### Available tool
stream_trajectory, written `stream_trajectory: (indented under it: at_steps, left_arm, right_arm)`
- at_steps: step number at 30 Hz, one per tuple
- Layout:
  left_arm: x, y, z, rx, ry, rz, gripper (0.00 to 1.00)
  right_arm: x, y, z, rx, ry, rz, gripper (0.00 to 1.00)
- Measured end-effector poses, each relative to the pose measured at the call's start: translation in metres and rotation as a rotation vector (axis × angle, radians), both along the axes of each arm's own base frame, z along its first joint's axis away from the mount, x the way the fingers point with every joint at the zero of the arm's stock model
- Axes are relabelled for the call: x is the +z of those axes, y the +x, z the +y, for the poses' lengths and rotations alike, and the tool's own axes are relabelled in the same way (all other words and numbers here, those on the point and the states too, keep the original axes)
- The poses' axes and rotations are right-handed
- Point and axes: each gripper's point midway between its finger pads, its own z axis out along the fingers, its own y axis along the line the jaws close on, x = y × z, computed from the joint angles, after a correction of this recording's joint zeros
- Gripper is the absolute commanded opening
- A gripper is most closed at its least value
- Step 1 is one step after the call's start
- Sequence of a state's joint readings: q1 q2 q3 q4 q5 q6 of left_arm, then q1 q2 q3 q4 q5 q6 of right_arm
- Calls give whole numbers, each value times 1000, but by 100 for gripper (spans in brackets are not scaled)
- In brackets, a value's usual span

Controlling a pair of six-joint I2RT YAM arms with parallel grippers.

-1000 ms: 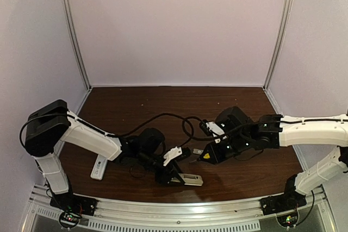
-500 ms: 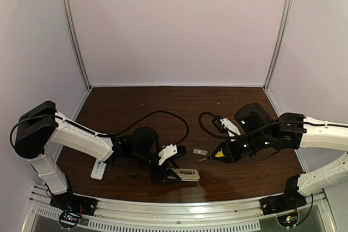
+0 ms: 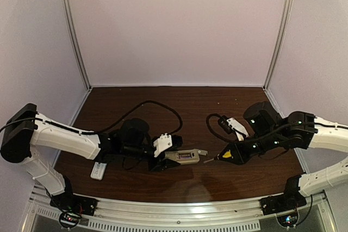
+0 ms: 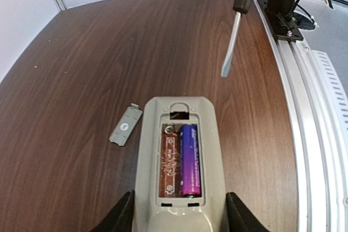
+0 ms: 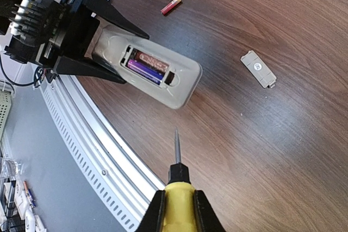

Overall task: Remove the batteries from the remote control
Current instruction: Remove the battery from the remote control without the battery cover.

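My left gripper point(image 4: 179, 217) is shut on the sides of a grey remote control point(image 4: 179, 134), also visible in the top view point(image 3: 184, 157), back side up with its battery bay uncovered. One purple battery point(image 4: 189, 158) lies in the right slot; the left slot shows bare brown board. A red battery point(image 5: 171, 5) lies loose on the table beyond the remote. My right gripper point(image 5: 179, 202) is shut on a yellow-handled screwdriver point(image 5: 178, 186), its tip hanging a short way off the remote's end without touching it. The purple battery point(image 5: 144, 72) also shows in the right wrist view.
The small grey cover plate point(image 4: 125, 125) lies on the brown table beside the remote. A white remote point(image 3: 99, 168) rests near the left arm's forearm. The metal rail point(image 3: 179, 210) runs along the front edge. Black cables point(image 3: 163, 107) loop over the middle.
The left gripper has carried the grey remote away from the front edge, towards the table's middle. The right gripper with the screwdriver has drawn back to the right.
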State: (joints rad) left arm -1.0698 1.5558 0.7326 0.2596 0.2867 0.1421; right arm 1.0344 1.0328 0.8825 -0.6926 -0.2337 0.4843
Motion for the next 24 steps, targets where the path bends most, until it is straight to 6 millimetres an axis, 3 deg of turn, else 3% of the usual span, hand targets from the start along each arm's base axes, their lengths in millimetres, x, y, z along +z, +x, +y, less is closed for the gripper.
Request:
stream_trajectory:
  at_steps: [11,17,24]
  left_arm:
    - [28,21,18,92,-35,-210,0]
    - [45,30,24,129,-54,-296,0]
    - [43,30,32,155,-61,-298,0]
  right_arm:
    - [20,2,1,43,0,-54,0]
    - [19,2,1,52,-10,-61,0]
    - [26,5,6,72,-11,-82,0]
